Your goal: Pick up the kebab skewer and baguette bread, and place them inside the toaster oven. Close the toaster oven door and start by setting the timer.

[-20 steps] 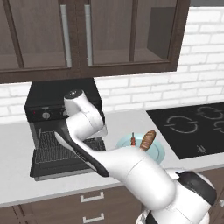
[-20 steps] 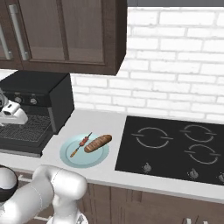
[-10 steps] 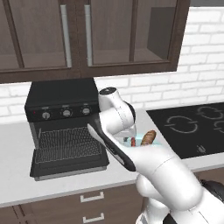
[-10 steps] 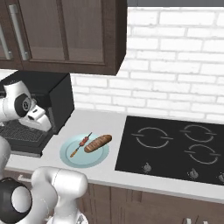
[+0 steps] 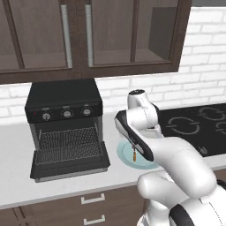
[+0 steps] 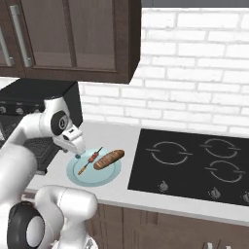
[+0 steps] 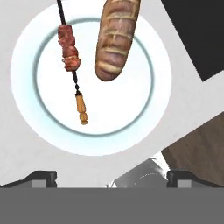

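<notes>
White arm [image 6: 29, 141] above plate [image 7: 30, 127]; fingers [image 7: 43, 176] apart

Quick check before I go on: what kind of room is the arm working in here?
A rendered home kitchen, by the look of it: a boxy black toaster oven with its door down on a pale grey counter, a black glass cooktop beside it, and dark wooden wall cabinets above.

No readable text, brand, number or sign is showing anywhere. The toaster oven [image 5: 66, 128] is carrying faint marks above its three knobs [image 5: 67, 114], but they are staying too small and blurred to read.
</notes>
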